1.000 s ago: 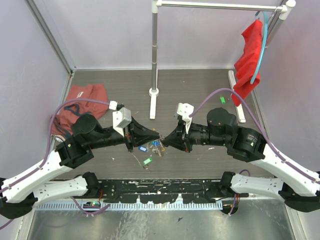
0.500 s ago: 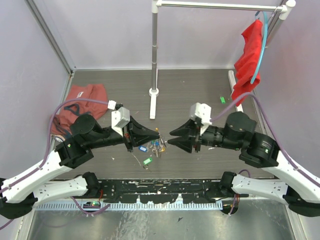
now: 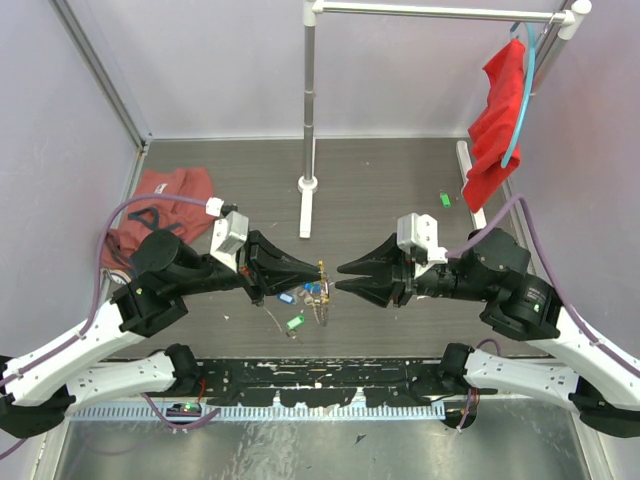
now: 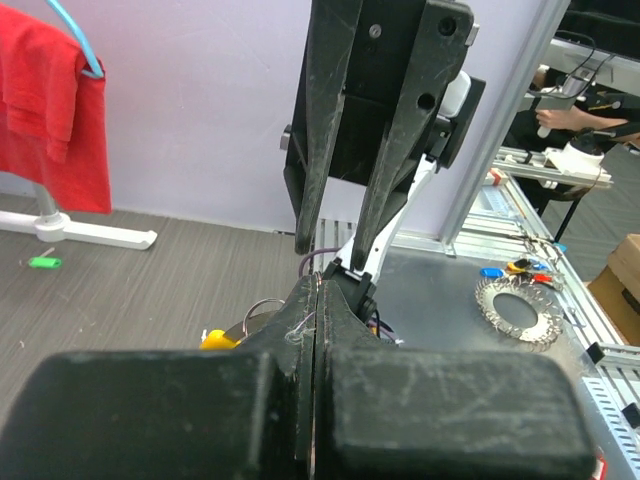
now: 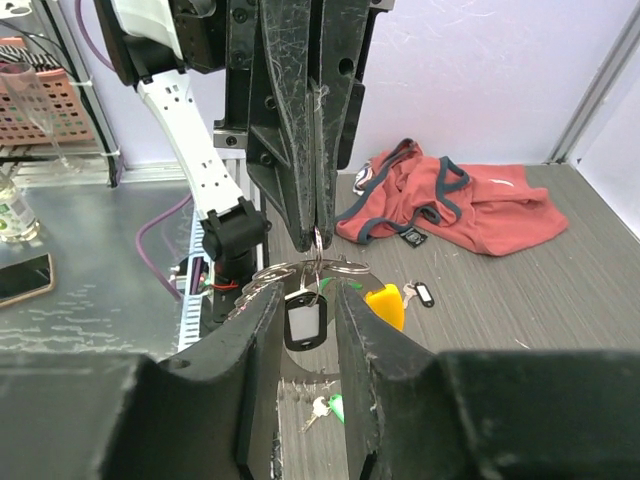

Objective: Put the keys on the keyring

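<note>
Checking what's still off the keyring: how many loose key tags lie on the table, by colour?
Green key tags: 2
Blue key tag: 1
Black key tag: 1
Total: 4

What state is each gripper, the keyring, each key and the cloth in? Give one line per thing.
left gripper: shut, pinching the keyring.
right gripper: open, holding nothing.
keyring: hanging from the left gripper's tips.
black-tagged key: hanging from the keyring.
green-tagged key: lying loose on the table.
red cloth: hanging from the rail.
</note>
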You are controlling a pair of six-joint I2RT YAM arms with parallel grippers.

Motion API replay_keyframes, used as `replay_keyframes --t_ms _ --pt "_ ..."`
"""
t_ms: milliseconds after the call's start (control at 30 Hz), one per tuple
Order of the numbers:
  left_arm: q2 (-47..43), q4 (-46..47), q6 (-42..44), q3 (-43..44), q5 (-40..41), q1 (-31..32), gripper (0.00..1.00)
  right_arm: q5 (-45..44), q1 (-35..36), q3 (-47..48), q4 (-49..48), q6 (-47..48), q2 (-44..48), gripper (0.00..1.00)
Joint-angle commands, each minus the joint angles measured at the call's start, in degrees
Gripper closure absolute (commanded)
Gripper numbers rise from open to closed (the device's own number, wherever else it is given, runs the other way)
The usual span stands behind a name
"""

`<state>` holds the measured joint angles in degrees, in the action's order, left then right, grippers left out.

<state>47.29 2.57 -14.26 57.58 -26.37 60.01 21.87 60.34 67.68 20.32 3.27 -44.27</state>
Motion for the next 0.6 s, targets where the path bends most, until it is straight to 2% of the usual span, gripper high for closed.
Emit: replay_keyframes --t_ms 0,467,567 --pt "-0.1 4.9 -1.6 -0.4 -1.6 -0.2 1.0 2.9 0.3 -0.1 -4.7 1.0 -0.7 0.68" --pt "0.7 5.5 -2.1 0.0 -3.0 -0.2 1.0 4.0 0.2 -0.3 -5.6 0.7 -1.9 0.7" --pt "0.6 5.6 -2.1 0.0 -3.1 -0.2 1.0 4.0 0.2 -0.2 -5.6 0.7 -2.0 0.73"
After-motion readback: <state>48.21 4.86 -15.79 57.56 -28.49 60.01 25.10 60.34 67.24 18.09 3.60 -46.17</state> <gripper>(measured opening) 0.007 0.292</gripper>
